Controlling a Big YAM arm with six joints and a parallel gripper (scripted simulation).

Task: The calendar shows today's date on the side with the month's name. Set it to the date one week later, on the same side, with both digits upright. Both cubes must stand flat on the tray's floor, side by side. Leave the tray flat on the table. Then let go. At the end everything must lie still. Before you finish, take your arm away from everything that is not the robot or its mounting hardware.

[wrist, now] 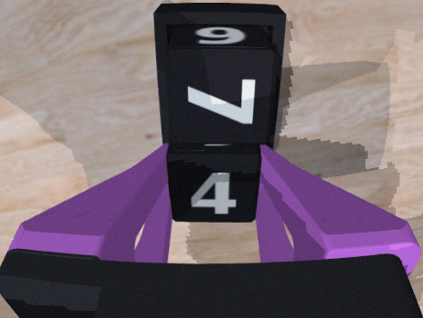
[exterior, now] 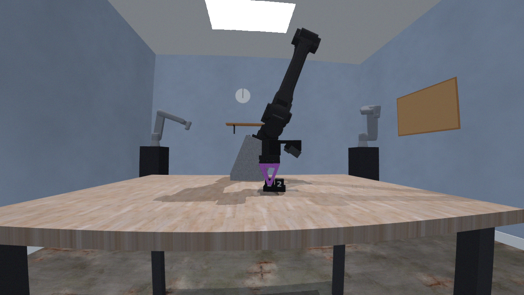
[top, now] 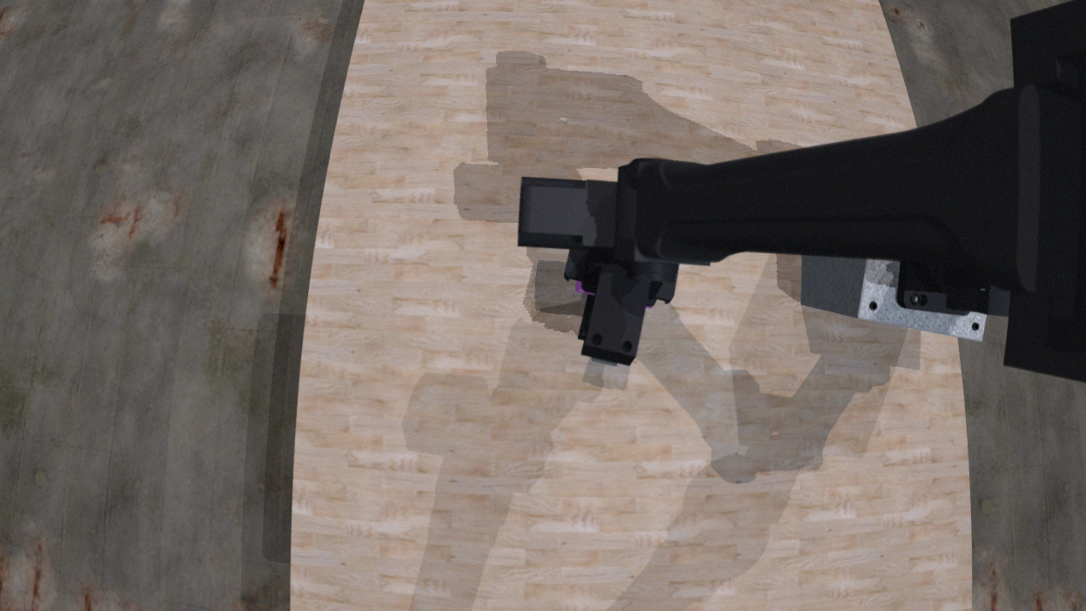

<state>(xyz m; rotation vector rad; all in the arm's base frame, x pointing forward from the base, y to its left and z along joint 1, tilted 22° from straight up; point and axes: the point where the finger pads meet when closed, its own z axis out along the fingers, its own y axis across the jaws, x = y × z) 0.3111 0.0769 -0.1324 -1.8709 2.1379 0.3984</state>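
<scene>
The black calendar tray stands on the wooden table with two black digit cubes in it. In the wrist view the near cube shows 4 on top. The far cube shows 7 on top and a 9 on its far edge. My gripper points straight down, and its purple fingers press both sides of the near cube. In the exterior view the fingers cover the left cube, and the right cube shows a 2 to the front. In the top view the wrist hides the calendar.
The arm's grey base block stands behind the tray. Two grey idle arms on black pedestals stand beyond the table's far corners.
</scene>
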